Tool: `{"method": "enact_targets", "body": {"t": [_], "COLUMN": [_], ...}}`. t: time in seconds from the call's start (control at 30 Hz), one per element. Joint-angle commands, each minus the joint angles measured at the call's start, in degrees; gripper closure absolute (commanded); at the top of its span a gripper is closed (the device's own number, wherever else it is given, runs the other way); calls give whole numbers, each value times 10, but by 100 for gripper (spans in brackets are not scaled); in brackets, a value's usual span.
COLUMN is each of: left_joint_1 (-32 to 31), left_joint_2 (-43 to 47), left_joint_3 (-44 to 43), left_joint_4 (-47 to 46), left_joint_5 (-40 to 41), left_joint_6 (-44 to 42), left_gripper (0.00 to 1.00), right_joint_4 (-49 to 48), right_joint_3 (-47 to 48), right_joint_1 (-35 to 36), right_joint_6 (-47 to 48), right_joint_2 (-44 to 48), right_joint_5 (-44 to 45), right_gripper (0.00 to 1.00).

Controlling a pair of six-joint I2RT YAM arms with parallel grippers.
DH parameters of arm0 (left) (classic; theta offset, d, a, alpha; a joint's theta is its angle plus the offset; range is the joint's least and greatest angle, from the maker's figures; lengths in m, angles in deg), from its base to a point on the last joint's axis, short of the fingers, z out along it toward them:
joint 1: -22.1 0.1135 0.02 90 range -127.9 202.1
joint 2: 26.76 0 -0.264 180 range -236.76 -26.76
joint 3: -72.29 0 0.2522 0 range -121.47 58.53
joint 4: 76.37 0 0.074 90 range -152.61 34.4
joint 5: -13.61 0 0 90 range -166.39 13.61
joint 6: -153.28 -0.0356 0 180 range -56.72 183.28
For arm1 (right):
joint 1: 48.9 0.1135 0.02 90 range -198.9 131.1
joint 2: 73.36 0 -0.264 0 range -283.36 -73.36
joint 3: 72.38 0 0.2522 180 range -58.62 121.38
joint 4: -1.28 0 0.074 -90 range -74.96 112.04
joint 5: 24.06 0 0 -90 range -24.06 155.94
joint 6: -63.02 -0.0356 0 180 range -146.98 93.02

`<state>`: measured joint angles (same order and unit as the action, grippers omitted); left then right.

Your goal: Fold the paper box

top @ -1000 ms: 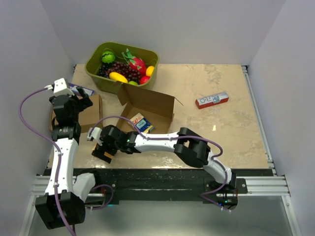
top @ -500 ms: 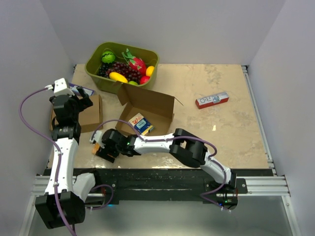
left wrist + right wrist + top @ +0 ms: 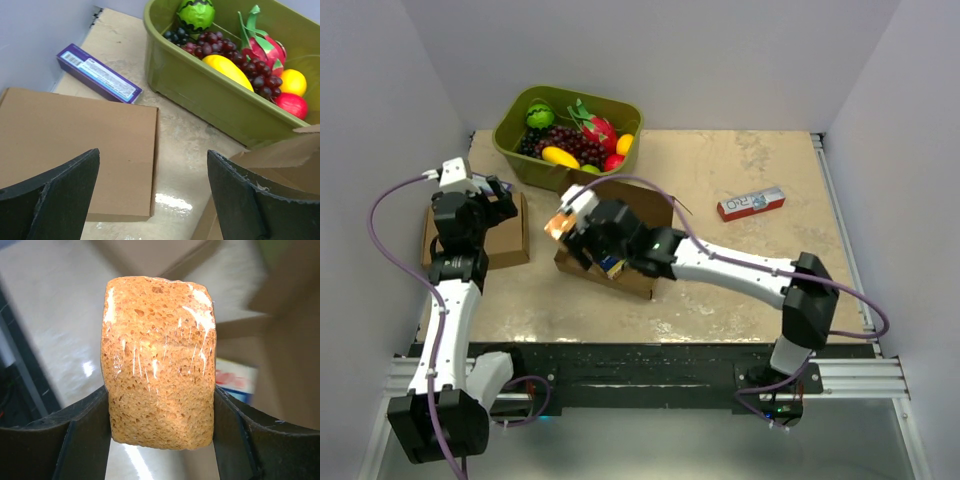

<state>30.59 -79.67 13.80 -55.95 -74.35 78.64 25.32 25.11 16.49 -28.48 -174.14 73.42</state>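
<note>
Top external: high behind the robot, facing down on the table [image 3: 720,150].
Left wrist: close, green tub [image 3: 215,100] beyond the left fingers [image 3: 55,195].
Right wrist: closest, sponge [image 3: 159,360] between the right fingers [image 3: 270,445].
Shared: green tub, top and left.

My left arm [image 3: 453,300] stands upright and bent, my left jaws wide apart, tilted downward. My right arm [image 3: 740,265] stretches across to the left, my right jaws pressed tight on a sponge [image 3: 159,360].

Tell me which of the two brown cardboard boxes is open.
The paper box mid-table, its flaps standing up; the other box at the left edge lies closed and flat.
</note>
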Motion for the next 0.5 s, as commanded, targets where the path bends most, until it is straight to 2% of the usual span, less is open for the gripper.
{"method": "enact_targets", "body": {"t": [0.0,0.17,0.47], "left_joint_1": [-14,-22,-30], "left_joint_2": [0,-4,-4], "left_joint_3": [5,7,7], "left_joint_4": [-36,-38,-37], "left_joint_5": [-33,-49,-49], "left_joint_6": [-14,-16,-20], "left_gripper": [9,9,10], "right_joint_4": [78,127,150], "right_joint_3": [-42,-47,-30], "right_joint_1": [-79,-100,-104], "right_joint_6": [-29,-55,-88], "right_joint_2": [11,-13,-46], "right_joint_5": [73,145,185], "right_gripper": [55,56,54]}}
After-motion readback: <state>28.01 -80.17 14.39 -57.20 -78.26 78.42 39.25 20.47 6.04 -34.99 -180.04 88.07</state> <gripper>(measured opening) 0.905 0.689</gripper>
